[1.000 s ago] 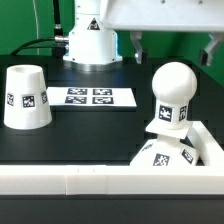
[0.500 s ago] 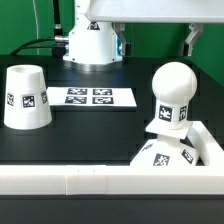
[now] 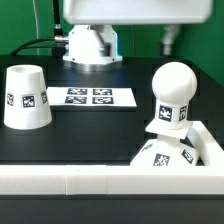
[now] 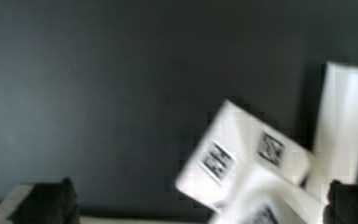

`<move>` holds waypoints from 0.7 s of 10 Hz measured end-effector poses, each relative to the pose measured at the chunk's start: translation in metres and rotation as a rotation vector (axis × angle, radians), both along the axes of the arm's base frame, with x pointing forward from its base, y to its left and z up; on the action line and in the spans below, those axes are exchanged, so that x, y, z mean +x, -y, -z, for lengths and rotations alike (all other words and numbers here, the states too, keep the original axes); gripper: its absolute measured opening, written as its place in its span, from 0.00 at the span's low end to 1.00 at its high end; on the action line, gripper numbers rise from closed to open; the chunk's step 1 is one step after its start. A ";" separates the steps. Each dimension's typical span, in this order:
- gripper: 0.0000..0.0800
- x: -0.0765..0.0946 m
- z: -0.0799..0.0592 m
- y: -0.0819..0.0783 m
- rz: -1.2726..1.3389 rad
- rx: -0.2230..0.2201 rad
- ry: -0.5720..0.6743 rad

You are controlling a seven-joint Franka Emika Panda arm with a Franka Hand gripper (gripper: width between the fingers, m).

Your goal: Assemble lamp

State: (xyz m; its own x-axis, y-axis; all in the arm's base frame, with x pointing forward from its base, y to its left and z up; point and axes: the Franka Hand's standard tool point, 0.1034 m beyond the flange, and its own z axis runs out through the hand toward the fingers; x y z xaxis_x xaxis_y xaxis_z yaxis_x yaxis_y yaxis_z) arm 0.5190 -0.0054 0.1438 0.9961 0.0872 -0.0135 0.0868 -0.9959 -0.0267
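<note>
A: Lamp parts, where?

B: Bulb (image 3: 171, 95) stands upright by its neck on the square base (image 3: 172, 152), both on the exterior view's right. Landmark is the marker board (image 3: 91, 97). Bulb and base sit well off the board toward the exterior view's right and nearer the camera. Base sits against the white rail (image 3: 100, 181) that runs along the near edge of the table (image 3: 90, 135), flat on the table.

A: Shade?

B: Shade (image 3: 25, 97) stands mouth down, narrow end up, just beside the marker board on the exterior view's left, apart from it. A tag faces the camera.

A: Hand?

B: Hand (image 4: 202, 200) is up high, above and to the left of the bulb, nearer the camera than the marker board. Exterior view shows only one dark finger (image 3: 168, 38) hanging under the white arm body. Wrist view shows two dark fingertips (image 4: 48, 198) well apart with nothing between them, so spread wide and holding nothing.

A: What else in wrist view?

B: Blurry. A tagged white piece (image 4: 247, 160), probably the base, on the dark table, and a white strip beside it. Can't tell more.

A: Anything behind?

B: The arm's white mount (image 3: 92, 45) behind the marker board, a black cable beside it.
</note>
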 end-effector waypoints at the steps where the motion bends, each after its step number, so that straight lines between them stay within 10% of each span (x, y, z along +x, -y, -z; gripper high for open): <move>1: 0.87 -0.013 0.003 0.022 -0.008 -0.003 -0.007; 7: 0.87 -0.020 0.008 0.038 -0.010 -0.006 -0.011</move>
State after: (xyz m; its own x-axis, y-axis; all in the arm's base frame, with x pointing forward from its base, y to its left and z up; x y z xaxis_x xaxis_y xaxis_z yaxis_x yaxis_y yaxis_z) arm 0.4990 -0.0429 0.1358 0.9950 0.0969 -0.0246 0.0964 -0.9951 -0.0216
